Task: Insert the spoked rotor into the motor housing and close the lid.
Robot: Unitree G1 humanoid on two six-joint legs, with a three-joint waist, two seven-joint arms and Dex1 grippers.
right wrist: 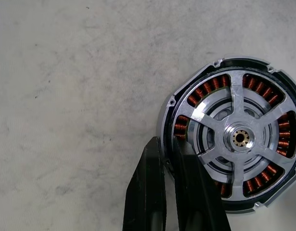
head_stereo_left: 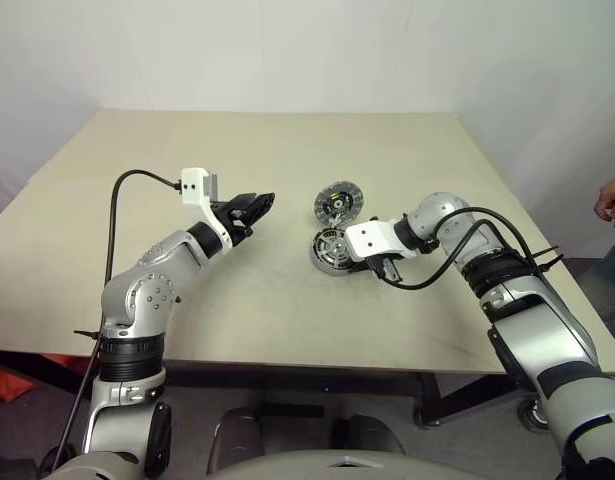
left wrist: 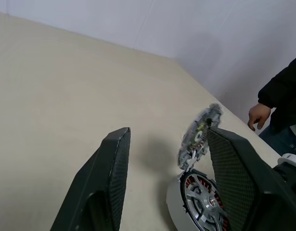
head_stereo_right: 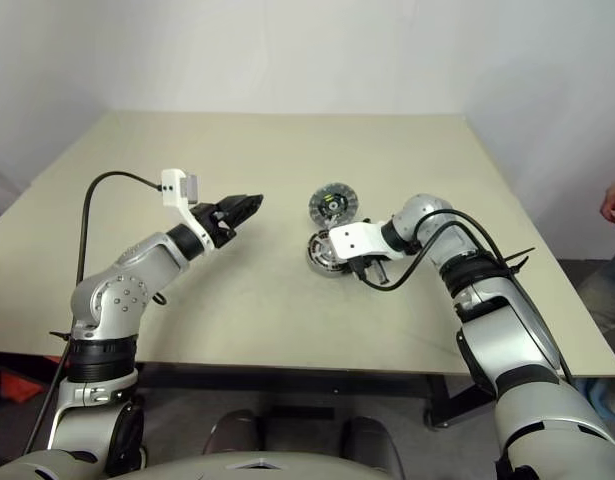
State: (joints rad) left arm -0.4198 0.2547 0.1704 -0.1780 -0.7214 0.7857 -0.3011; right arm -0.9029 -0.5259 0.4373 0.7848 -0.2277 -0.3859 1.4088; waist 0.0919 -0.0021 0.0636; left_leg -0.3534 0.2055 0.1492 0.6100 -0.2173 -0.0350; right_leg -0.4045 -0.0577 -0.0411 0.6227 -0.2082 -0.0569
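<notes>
Two right end effector fingers astride motor housing rim.

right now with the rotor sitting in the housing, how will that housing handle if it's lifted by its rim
The motor housing looks like rigid metal, probably heavy for its size given the copper windings and the spoked rotor inside. Its thin rim gives a narrow hold, so it might tilt or slip.

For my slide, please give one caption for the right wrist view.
Right gripper jaws pinch the rim of the motor housing, the spoked rotor already seated inside.
</notes>
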